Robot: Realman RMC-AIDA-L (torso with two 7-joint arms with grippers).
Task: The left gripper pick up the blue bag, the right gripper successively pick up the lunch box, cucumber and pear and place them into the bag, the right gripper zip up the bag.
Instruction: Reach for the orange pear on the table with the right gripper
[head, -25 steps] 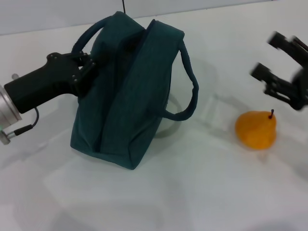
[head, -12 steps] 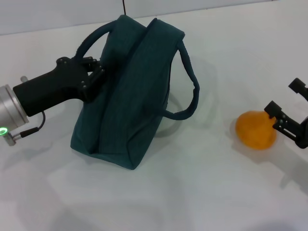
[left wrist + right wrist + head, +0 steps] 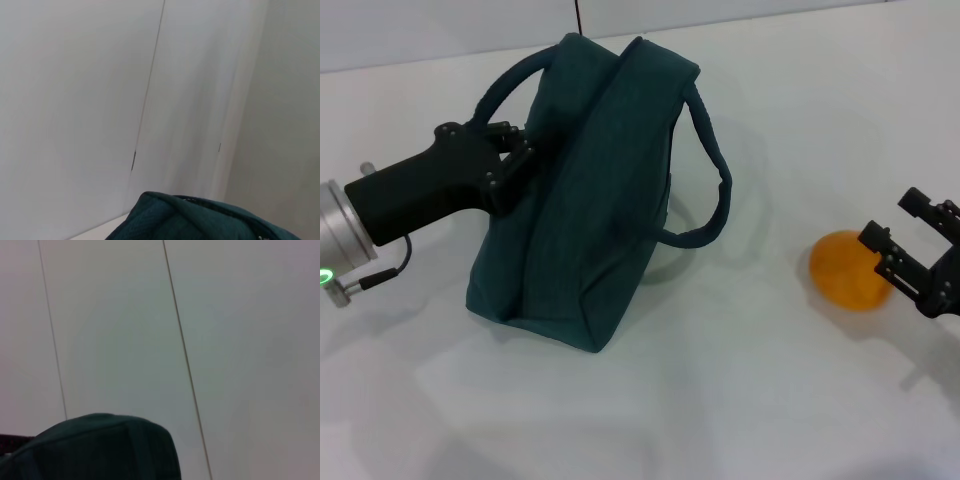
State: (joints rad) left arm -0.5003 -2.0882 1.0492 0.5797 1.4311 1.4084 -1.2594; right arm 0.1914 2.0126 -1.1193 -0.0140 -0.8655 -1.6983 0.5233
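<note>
Our right gripper (image 3: 912,255) sat at the right edge of the head view, low over the table (image 3: 740,400), with its two fingers spread apart and the pear (image 3: 846,270) just beside them, one fingertip touching or nearly touching the fruit's right flank (we could not tell which). Nothing was clasped between those fingers. Our left gripper (image 3: 512,152), in the left half of the frame, was pressed to the upper left side of the blue bag (image 3: 590,190), by the handle there; we took it to be pinching the fabric or strap, since the bag stood propped and leaning, though the fingertips themselves were buried against the cloth.

We judged the step in hand to be the pear's pick-up, the last of the three things to be loaded. The next move called for the open fingers to slide further around the pear until it lay squarely between them, then close, lift and carry it leftward to the bag's top at the upper middle of the frame. Zipping was left to do after that.

Counted: one bag with two handles, one pear, two grippers. We saw no lunch box and no cucumber anywhere on the table (perhaps they lay inside the bag, but its interior was hidden). Both wrist views showed only a bit of the bag's dark teal cloth against a pale wall.
</note>
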